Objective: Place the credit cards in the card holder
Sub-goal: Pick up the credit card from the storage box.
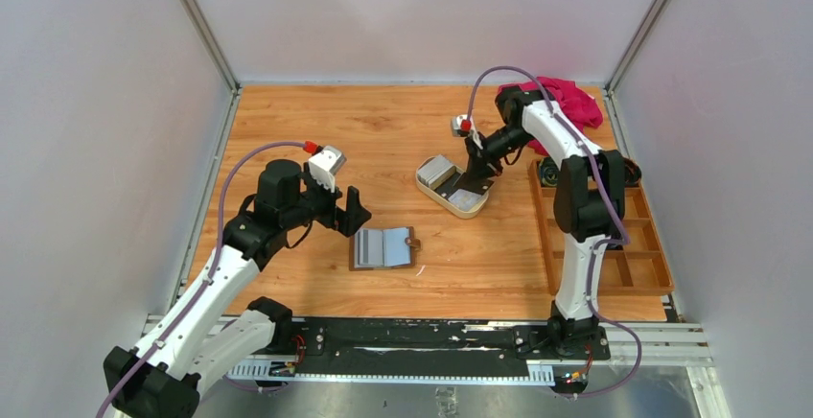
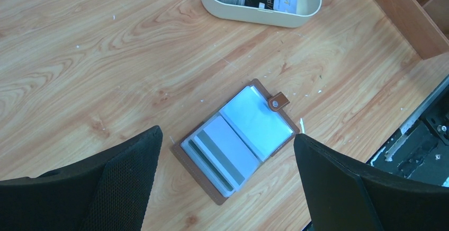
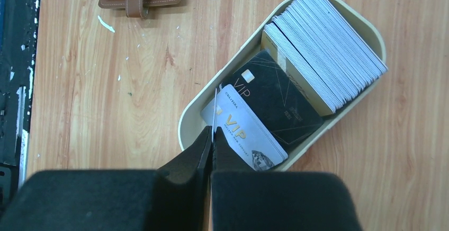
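Right end effector [image 3: 212,135] clamped on thin black plastic card [image 3: 215,109] in cream oval tray [image 3: 185,130] | step: pickup | next: lift to open brown leather card holder [image 2: 235,141] | left end effector [image 2: 226,135] apart

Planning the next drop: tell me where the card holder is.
In the top view the card holder lies open left of centre, beside the left gripper, below-left of the cream tray.

credit cards [image 3: 328,51] in tray [image 3: 183,126], card holder [image 1: 385,247] nearer
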`<state>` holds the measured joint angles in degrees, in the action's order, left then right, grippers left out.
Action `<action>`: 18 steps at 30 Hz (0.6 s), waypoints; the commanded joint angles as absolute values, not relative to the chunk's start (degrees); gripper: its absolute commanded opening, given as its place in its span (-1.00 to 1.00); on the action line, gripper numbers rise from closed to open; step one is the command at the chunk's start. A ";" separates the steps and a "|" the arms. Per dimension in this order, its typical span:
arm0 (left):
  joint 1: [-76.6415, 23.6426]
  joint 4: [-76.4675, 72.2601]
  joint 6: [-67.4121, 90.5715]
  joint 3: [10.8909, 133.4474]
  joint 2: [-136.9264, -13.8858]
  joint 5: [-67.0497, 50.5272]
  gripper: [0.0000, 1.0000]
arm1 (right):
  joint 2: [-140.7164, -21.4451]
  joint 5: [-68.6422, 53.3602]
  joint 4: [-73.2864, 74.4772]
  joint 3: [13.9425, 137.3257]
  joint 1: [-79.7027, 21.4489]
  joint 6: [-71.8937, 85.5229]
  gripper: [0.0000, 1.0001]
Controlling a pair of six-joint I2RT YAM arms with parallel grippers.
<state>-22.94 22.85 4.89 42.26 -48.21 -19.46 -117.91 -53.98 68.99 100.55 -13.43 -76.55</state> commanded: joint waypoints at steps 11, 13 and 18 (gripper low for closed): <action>-22.50 19.97 8.59 41.67 -45.48 -20.88 1.00 | -106.79 -56.83 69.83 99.28 -11.10 -66.95 -1.00; -22.50 19.95 9.89 41.51 -45.32 -20.46 1.00 | -104.67 -57.72 68.08 97.75 -11.07 -64.00 -1.00; -22.50 17.77 15.87 39.52 -44.64 -20.45 1.00 | -99.33 -62.34 63.12 92.85 -11.07 -54.41 -1.00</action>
